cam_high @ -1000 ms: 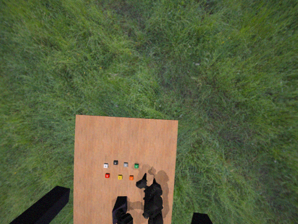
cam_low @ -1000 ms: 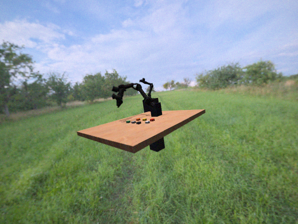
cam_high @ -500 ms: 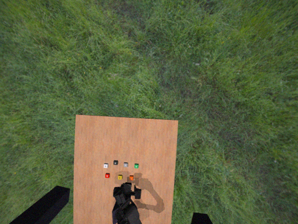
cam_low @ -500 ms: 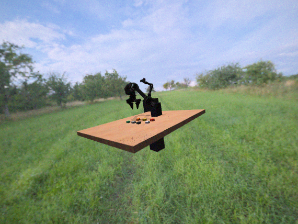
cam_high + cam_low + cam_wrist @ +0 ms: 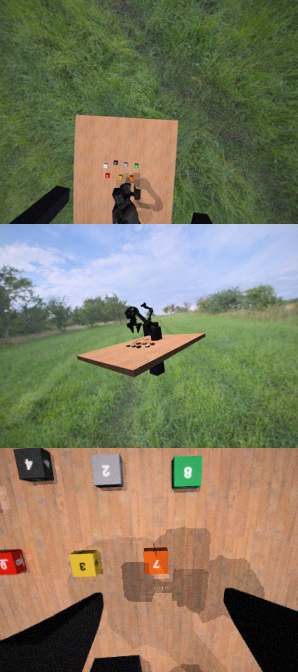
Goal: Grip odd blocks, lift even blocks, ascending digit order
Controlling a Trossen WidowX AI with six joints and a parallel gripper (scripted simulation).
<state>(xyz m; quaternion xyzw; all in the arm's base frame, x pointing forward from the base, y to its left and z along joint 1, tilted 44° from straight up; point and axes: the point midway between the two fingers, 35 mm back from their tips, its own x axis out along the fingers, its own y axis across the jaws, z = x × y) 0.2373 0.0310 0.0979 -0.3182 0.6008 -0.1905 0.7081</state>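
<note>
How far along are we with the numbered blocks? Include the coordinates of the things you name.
Done: nothing I can confirm; a block gripped and released in place could look untouched.
In hand: nothing; the gripper (image 5: 135, 331) (image 5: 163, 596) is open above the table (image 5: 125, 138) (image 5: 117, 357).
Left: probably all seven blocks. The gray block (image 5: 125, 164) (image 5: 107, 470) shows 2, but the white block's (image 5: 105, 165) (image 5: 147, 346) digit is unreadable, so the first block is uncertain.

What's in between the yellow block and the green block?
In the wrist view, just bare wooden table lies between the yellow block and green block.
</note>
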